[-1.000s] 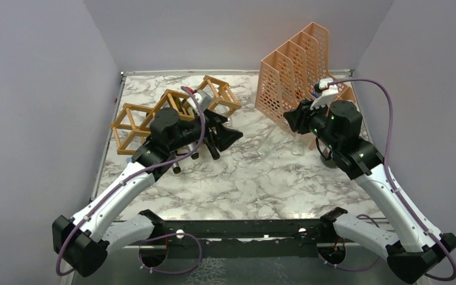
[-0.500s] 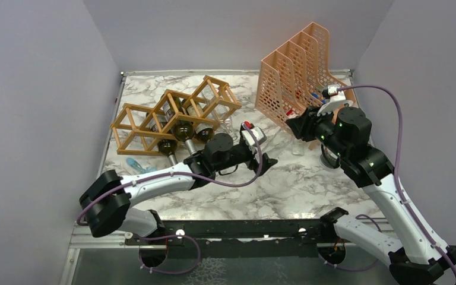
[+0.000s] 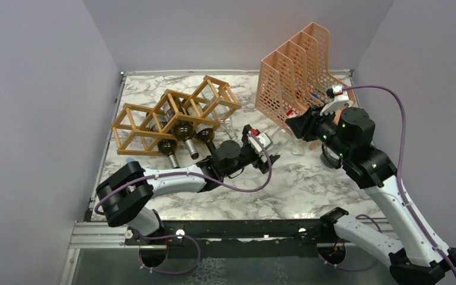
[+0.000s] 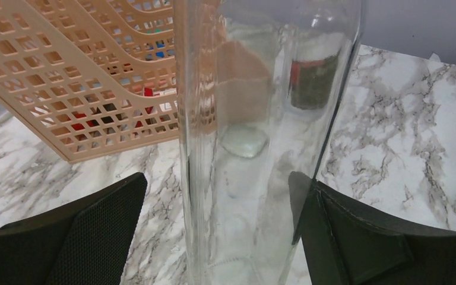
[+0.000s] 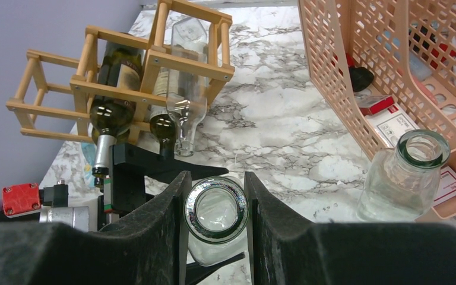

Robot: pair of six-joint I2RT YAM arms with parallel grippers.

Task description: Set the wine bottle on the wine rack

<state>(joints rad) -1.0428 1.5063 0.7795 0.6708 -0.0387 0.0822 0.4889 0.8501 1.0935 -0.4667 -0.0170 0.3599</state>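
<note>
Marble table (image 3: 243, 190), grey walls. One wine rack (image 3: 139, 108) holds at least three bottles, the count hard to make out. The clear, upright wine bottle (image 5: 215, 211) is held in the air between rack and peach file holder (image 3: 291, 65), base cut off. Right hand (image 5: 215, 196) pinches its neck; left hand (image 4: 219, 225) is spread around its body.

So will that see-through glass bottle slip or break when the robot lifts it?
The see-through glass bottle looks empty, so probably light, but hard and likely to shatter if dropped. Its smooth round sides could slip or roll. The right pincer pinches just the neck, so it may swing.
</note>
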